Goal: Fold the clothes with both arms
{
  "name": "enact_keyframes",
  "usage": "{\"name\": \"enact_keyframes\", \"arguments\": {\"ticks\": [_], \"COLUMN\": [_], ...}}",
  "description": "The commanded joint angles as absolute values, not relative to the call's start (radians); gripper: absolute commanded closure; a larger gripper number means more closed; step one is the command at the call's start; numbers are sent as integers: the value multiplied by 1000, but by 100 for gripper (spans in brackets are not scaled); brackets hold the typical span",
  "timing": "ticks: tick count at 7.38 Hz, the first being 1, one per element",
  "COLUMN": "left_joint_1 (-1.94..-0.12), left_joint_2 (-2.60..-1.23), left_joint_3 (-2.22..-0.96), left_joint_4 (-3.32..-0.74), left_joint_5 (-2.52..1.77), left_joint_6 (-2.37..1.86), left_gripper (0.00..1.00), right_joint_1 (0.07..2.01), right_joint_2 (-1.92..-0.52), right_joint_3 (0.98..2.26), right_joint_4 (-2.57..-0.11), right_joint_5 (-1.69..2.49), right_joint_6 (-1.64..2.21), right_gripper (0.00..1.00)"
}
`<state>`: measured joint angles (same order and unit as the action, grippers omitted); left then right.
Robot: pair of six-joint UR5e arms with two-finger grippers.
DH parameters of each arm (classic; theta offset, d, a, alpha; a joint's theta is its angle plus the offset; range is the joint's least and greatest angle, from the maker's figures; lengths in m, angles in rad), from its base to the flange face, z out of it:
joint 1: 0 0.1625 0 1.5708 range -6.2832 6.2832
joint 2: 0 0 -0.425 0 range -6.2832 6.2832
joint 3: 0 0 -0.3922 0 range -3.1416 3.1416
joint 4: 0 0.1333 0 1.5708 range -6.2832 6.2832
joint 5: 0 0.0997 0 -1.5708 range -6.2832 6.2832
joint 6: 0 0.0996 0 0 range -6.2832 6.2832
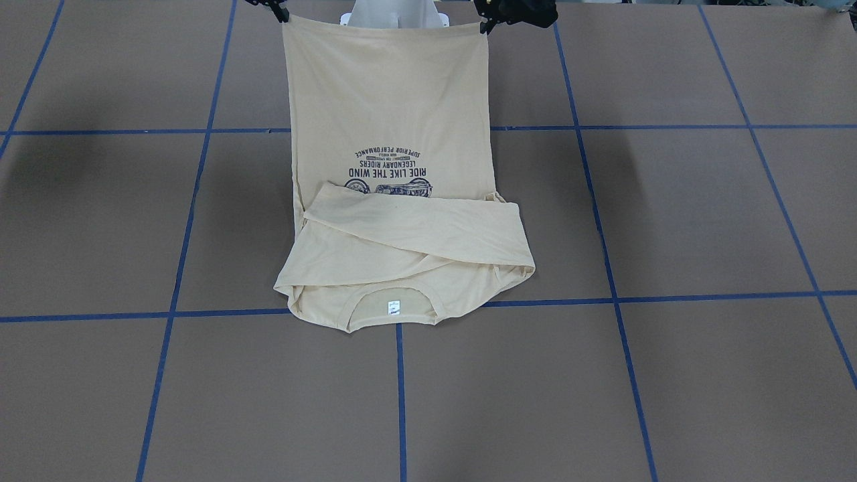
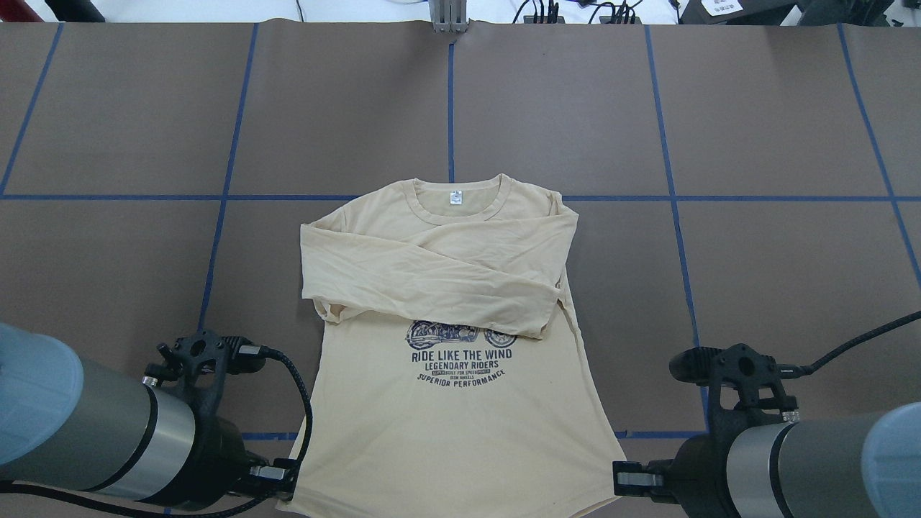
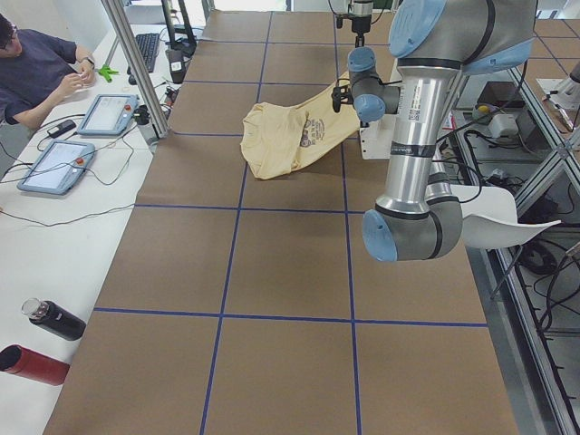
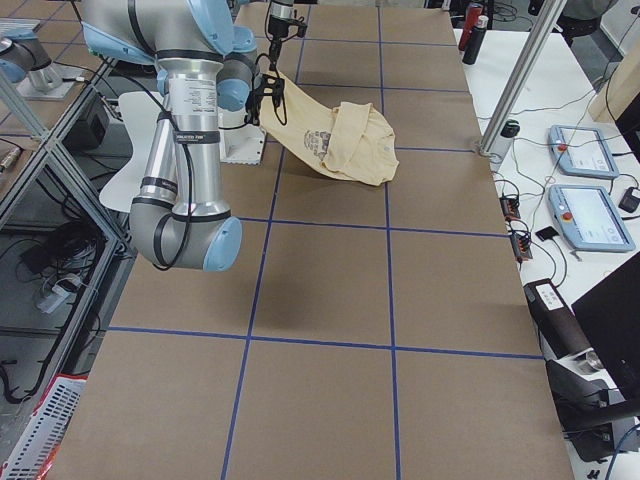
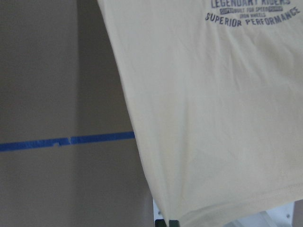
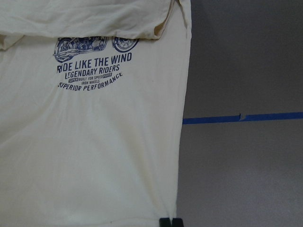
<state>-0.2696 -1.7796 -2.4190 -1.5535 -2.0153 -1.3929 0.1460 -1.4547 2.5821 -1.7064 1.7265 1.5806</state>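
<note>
The cream-yellow T-shirt lies print side up in the middle of the table, collar and white neck label away from me. Both sleeves are folded across the chest and cover the top of the navy print. The hem end is raised off the table and stretched between my grippers. My left gripper is shut on the hem's left corner, seen also in the front view and the left wrist view. My right gripper is shut on the right corner, also seen from the front and the right wrist.
The brown table carries a grid of blue tape lines. The white pedestal base stands behind the raised hem. An operator with tablets sits at the far side; two bottles stand at the table's left end.
</note>
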Motion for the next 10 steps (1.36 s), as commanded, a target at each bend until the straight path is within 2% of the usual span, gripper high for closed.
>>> {"name": "enact_keyframes", "arguments": {"ticks": [1, 2, 3, 4, 5, 7, 9, 10], "left_joint_1": [-297, -345, -394, -453, -509, -567, -610, -612], "left_joint_2": [-1840, -1917, -1984, -2012, -2011, -2026, -2046, -2072], "left_joint_3": [-2342, -2235, -2135, -2090, -2080, -2074, -2057, -1996], "left_joint_4": [-1479, -1479, -1480, -1482, -1482, -1483, -1488, -1509], "left_joint_5": [-1996, -1921, -1886, -1885, -1884, -1844, -1839, -1810], "left_joint_6": [-1394, -1390, -1384, -1326, -1301, -1299, -1301, -1299], "left_gripper": [100, 100, 100, 100, 100, 100, 100, 100], "right_joint_1": [252, 317, 375, 435, 481, 549, 587, 592], "right_joint_2": [-1357, -1251, -1215, -1212, -1207, -1094, -1083, -1075], "right_joint_3": [2431, 2296, 2219, 2197, 2189, 2081, 2056, 1996], "right_joint_4": [-1720, -1720, -1714, -1707, -1707, -1706, -1681, -1630], "right_joint_5": [1720, 1706, 1701, 1703, 1701, 1703, 1703, 1703], "right_joint_6": [1568, 1566, 1539, 1454, 1421, 1419, 1407, 1407], "right_gripper": [100, 100, 100, 100, 100, 100, 100, 100]}}
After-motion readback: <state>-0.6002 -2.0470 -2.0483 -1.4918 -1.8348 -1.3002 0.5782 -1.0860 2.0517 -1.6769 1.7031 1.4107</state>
